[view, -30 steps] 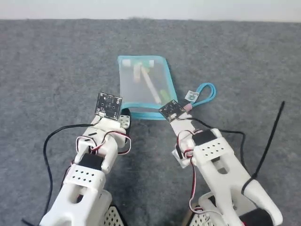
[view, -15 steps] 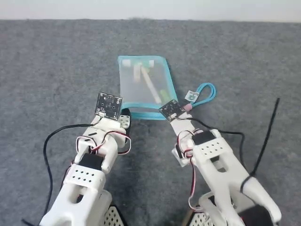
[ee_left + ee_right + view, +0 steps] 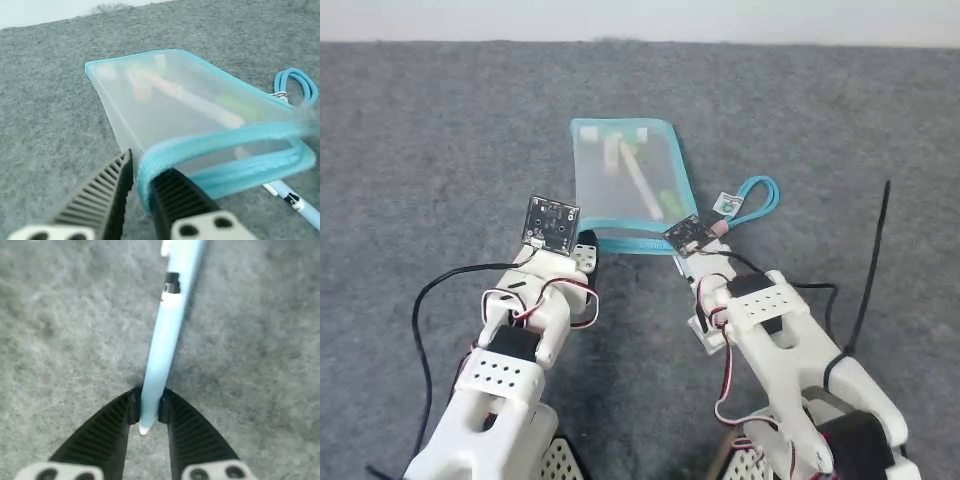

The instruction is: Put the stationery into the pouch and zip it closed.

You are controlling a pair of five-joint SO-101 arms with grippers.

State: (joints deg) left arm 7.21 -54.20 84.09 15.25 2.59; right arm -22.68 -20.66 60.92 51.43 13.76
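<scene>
Our left gripper [image 3: 137, 169] pinched the open lip of the translucent, turquoise-edged plastic pouch [image 3: 165, 100] lying on grey carpet [image 3: 50, 100]. Our right gripper [image 3: 148, 407] clamped the pale blue pen [image 3: 172, 325] just beside that mouth; we judged it needed aiming squarely inside.

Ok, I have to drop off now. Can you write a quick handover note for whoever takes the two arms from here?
Left gripper: shut on the zipper rim of the pouch, whose mouth is open.
Right gripper: shut on one end of the light blue pen, which is just outside the pouch's mouth.
The pouch lies on the grey mat; several stationery pieces show through its clear side.
Done: those pieces are inside.
Left: get the pen in, then zip the pouch closed.
</scene>
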